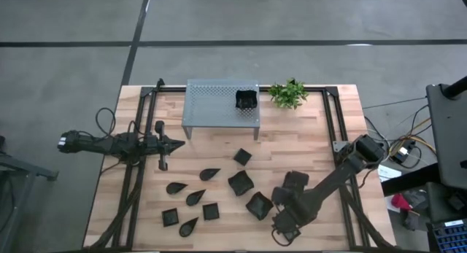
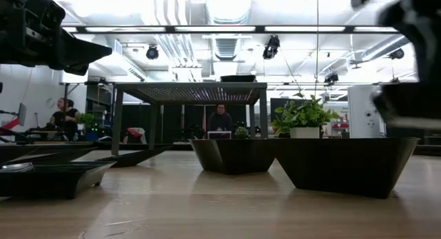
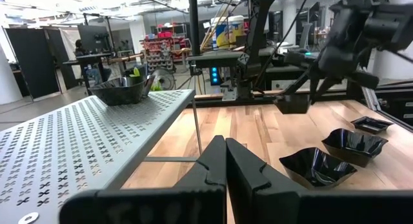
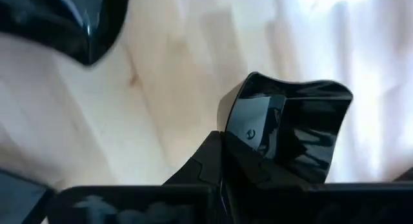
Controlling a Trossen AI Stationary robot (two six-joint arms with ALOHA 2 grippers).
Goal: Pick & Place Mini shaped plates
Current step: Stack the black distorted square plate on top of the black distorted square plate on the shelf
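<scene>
The wooden counter (image 1: pixel 306 136) carries a grey perforated shelf (image 1: pixel 211 101) at its far edge, with one black dish (image 1: pixel 246 100) on top and a green plant (image 1: pixel 288 92) just beside it. The other mini shaped plates (image 1: pixel 219 191) lie scattered across the near half: wavy squares, tiny squares and leaf shapes. The right pincer (image 4: pixel 222 162) is near the front edge, its fingers clenched on the rim of a wavy square plate (image 4: pixel 293 130). The left pincer (image 3: pixel 226 166) hangs left of the shelf, fingers pressed together, holding nothing.
</scene>
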